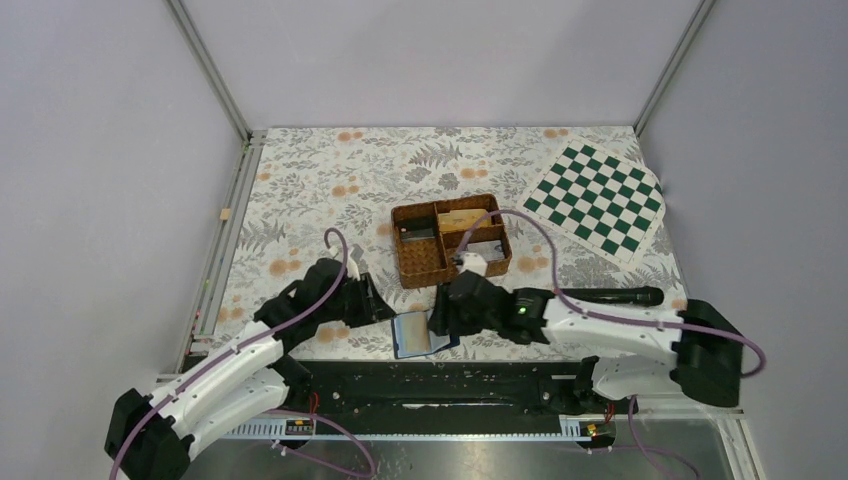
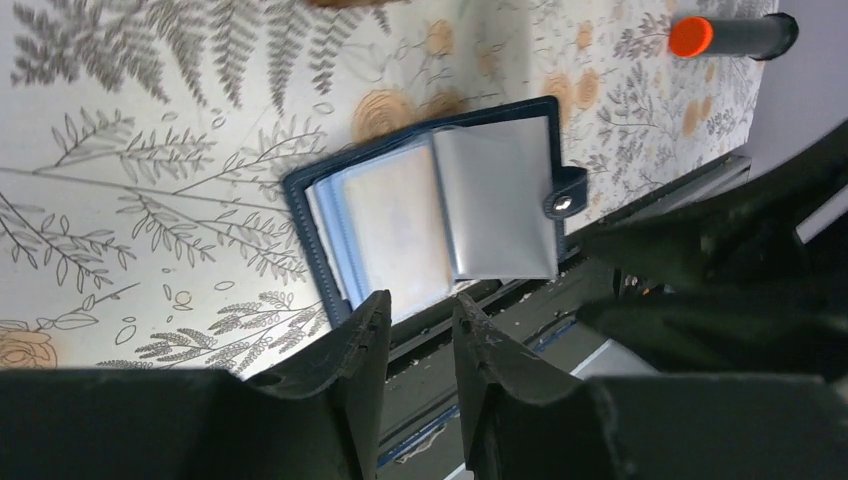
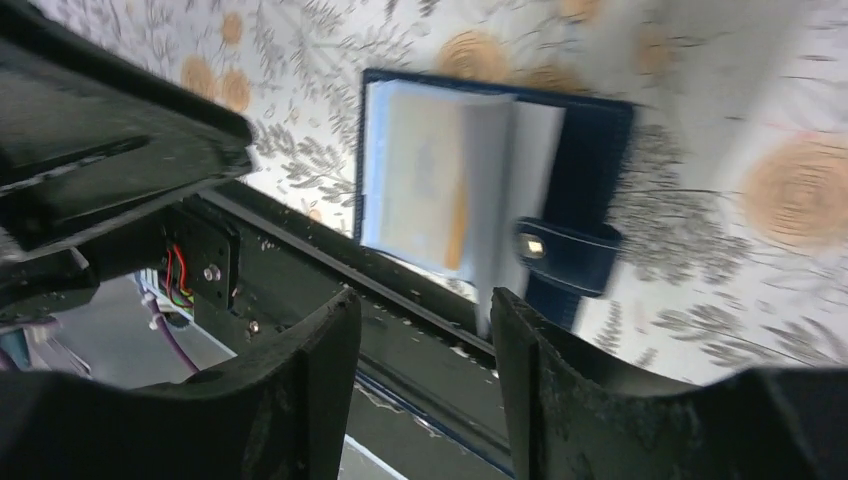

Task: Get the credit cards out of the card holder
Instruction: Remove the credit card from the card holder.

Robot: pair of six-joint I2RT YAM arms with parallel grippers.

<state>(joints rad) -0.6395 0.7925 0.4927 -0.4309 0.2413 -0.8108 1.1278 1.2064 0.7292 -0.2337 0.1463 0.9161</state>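
The card holder [image 1: 422, 335] lies open on the floral cloth at the table's near edge, dark navy outside with light blue sleeves. In the left wrist view the card holder [image 2: 440, 215] shows pale cards [image 2: 400, 225] in its sleeves and a snap tab [image 2: 565, 195]. My left gripper [image 2: 420, 300] is just short of its left edge, open, with nothing between the fingers. My right gripper [image 3: 422, 295] is open and empty too, close to the card holder [image 3: 470, 190] on its tab [image 3: 565, 255] side. From above, the left gripper [image 1: 385, 308] and right gripper [image 1: 440, 318] flank the holder.
A brown wicker tray [image 1: 450, 240] with compartments stands behind the grippers. A green checkered board [image 1: 597, 200] lies at the back right. A black marker [image 1: 610, 297] with an orange cap [image 2: 690, 36] lies just behind the right arm. The black base rail [image 1: 450, 385] runs along the near edge.
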